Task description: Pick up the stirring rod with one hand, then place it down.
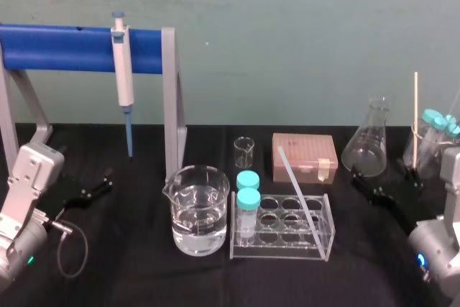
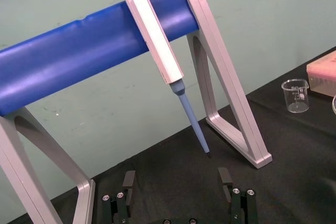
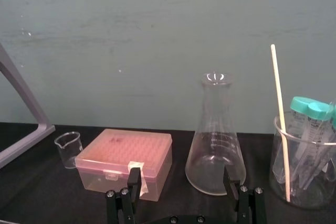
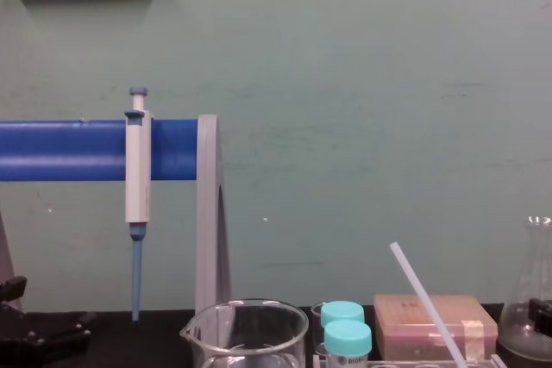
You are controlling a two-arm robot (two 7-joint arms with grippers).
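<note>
left pincer (image 2: 177,182) released, parked low | right pincer (image 3: 182,179) released, parked low | stirring rod (image 1: 296,185) leaning in tube rack (image 1: 323,249)

Stirring rod (image 4: 427,303) cut by chest view's edge

Left arm (image 1: 29,174): showing silver-grey casing, green light (image 1: 29,259), looping grey cable (image 1: 75,249).
Right arm (image 1: 440,246): showing grey casing, blue light (image 1: 421,258).
Left gripper (image 2: 177,174), right gripper (image 3: 181,171): showing black angular fingers (image 2: 129,182), silver screws (image 2: 105,198).
</note>
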